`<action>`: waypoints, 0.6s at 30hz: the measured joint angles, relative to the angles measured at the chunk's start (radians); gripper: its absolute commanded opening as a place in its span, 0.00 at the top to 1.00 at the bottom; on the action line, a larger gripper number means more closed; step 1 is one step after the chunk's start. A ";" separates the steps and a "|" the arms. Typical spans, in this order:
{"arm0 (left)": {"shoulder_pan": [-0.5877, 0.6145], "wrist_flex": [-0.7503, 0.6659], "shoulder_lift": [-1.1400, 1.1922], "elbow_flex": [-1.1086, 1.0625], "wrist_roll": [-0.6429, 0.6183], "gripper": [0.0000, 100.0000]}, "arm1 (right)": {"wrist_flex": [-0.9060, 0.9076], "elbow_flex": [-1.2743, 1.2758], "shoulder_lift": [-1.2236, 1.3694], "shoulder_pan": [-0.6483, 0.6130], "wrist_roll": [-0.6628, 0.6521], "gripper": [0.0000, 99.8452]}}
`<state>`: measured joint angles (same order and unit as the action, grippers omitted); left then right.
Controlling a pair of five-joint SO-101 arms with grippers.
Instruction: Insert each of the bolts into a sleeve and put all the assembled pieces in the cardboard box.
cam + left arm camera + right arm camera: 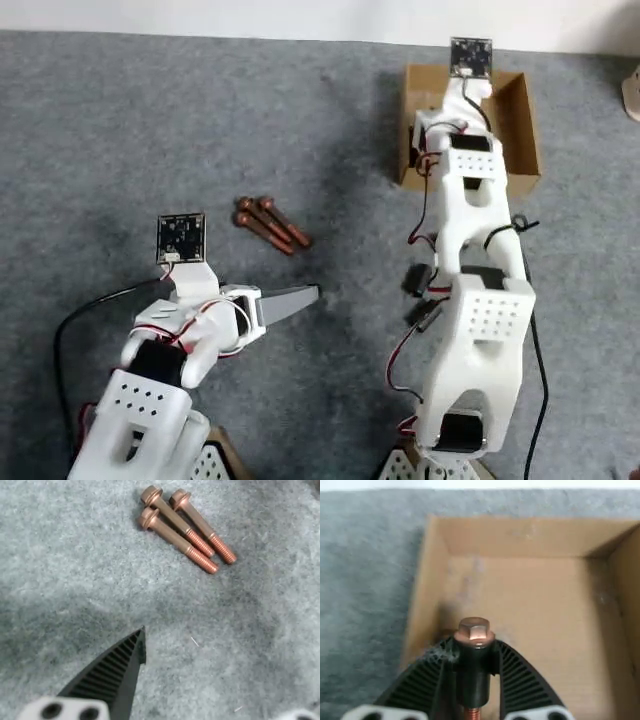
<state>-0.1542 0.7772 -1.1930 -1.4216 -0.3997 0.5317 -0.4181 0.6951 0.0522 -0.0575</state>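
Three copper bolts [271, 224] lie side by side on the grey carpet, heads toward the far left; they are also in the left wrist view [185, 527]. My left gripper [300, 296] hovers just short of them, open, with one black finger [120, 670] pointing toward the bolts. My right gripper [474, 655] is shut on a black sleeve [472, 675] with a copper bolt head [474, 630] sticking out of it. It holds this piece above the near-left corner of the open cardboard box [530, 605], which stands at the back right [522, 120].
The right arm [470, 200] stretches from the front edge to the box, with loose cables [420, 290] beside it. The left arm's base [140, 420] sits at the front left. Open carpet lies between the bolts and the box.
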 measured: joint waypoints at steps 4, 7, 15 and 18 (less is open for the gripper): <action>0.000 0.000 0.000 0.000 0.000 0.46 | 0.000 -0.014 0.043 0.023 0.000 0.93; 0.000 0.000 0.000 0.000 0.000 0.46 | 0.018 -0.014 0.046 0.020 0.000 0.79; 0.000 0.000 0.000 0.000 0.000 0.46 | 0.410 -0.196 0.044 0.015 0.086 0.80; 0.000 0.000 0.000 0.000 0.000 0.46 | 0.520 -0.307 0.044 0.014 0.152 0.83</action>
<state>-0.1542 0.7772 -1.1930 -1.4216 -0.3997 1.0518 -0.7250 0.7396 0.0660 0.0944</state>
